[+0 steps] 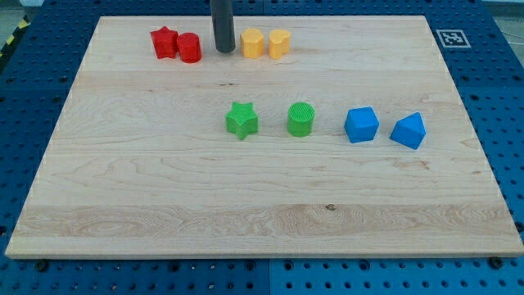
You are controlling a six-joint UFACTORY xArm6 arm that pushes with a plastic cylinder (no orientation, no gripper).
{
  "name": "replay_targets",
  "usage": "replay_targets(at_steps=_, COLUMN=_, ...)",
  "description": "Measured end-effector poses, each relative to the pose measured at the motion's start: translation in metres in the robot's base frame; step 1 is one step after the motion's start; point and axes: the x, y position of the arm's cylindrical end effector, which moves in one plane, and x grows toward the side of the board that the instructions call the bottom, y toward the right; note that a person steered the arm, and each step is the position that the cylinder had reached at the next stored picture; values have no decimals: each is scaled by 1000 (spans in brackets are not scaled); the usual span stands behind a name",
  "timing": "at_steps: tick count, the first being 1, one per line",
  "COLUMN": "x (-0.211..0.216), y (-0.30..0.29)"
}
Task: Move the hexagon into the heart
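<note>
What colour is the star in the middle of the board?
Green. The green star shows clearly in the camera view.

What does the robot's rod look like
It is a plain, straight, round rod in dark grey, smooth with a faint sheen down its side. It shows no cables, markings or labels. My tip is a blunt, flat end, the same width as the rest.

The wooden surface (164, 188) carries a red star (164, 42), red cylinder (190, 47), yellow hexagon (252, 43), yellow heart (279, 43), green star (241, 120), green cylinder (301, 120), blue cube (361, 125) and blue wedge (408, 130).
</note>
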Motion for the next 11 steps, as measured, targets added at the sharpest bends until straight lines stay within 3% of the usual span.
replay_targets(at_steps=6, x=-2, y=81)
replay_targets(at_steps=11, x=29, y=65)
